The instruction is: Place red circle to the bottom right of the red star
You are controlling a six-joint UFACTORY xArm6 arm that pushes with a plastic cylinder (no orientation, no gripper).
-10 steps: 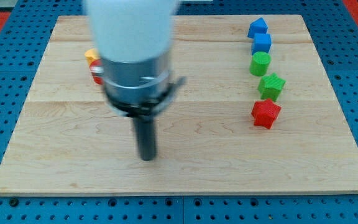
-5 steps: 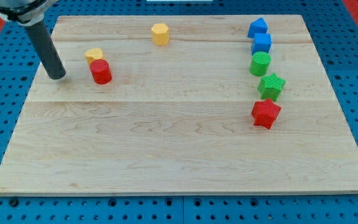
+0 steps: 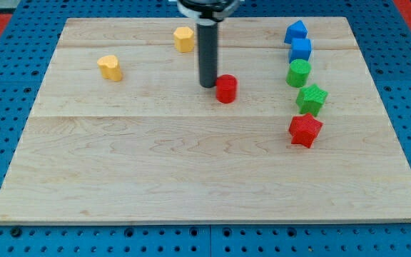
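My tip point(image 3: 207, 85), a bare rod with no fingers to open, touches the red circle block point(image 3: 226, 89), which sits up-left of the red star block point(image 3: 305, 130), well apart; its bottom-right spot remains unreached.

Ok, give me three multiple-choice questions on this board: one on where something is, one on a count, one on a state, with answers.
1. Where is my tip relative to the red circle?
A. At its left side in the view
B. At its right side in the view
C. Far below it in the view

2. How many yellow blocks are on the board?
A. One
B. Two
C. Three

3. How do the red circle and the red star stand?
A. Touching
B. Stacked
C. Apart, circle to the view's upper left of the star

Answers:
1. A: the rod's end sits right against the circle's left edge.
2. B: one yellow block at the view's left, another yellow block near the top.
3. C: bare wood lies between them.
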